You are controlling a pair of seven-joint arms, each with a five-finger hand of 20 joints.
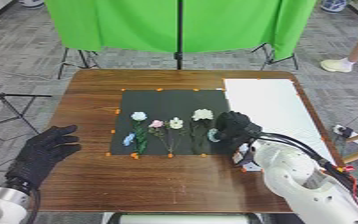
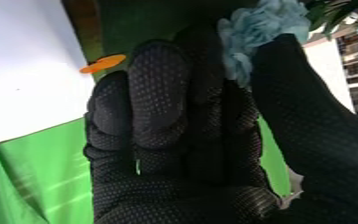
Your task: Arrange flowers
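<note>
Head view, right hand point(image 1: 235, 125): over the mat's right edge, fingers and thumb closing in on the blue-green flower point(image 1: 214, 135) (pinch reads better from the wrist).
Blue-green flower: just beside the right hand, on its left side.
White flower point(image 1: 202, 114): left of the right hand (next one along), stem toward the robot.
Cream flower point(image 1: 176, 123): farther left of that hand.
Pink flower point(image 1: 157, 123): left again, near the cream one.
Pale flower point(image 1: 139, 116): well left of the right hand, green stem point(image 1: 141, 142) running down toward the robot.
Light-blue flower point(image 1: 129, 138): beside that stem, on the side nearer the left hand.
Dark mat point(image 1: 158, 100): mostly left of the right hand, under the flowers.
White sheet point(image 1: 264, 100): beyond and to the right of the right hand.
Left hand point(image 1: 45, 151): off the mat, over the brown table point(image 1: 91, 175), fingers apart and loosely bent, nothing held.
Green cloth point(image 1: 131, 25): well beyond both hands.
Right wrist view, right hand point(image 2: 180, 140): partly closed, thumb point(image 2: 291, 80) pressed to the blue-green petals, fingers on the other side (a pinch, palm otherwise unfilled).
Orange tape point(image 2: 103, 63): near the fingertips, between them and the white sheet.
</note>
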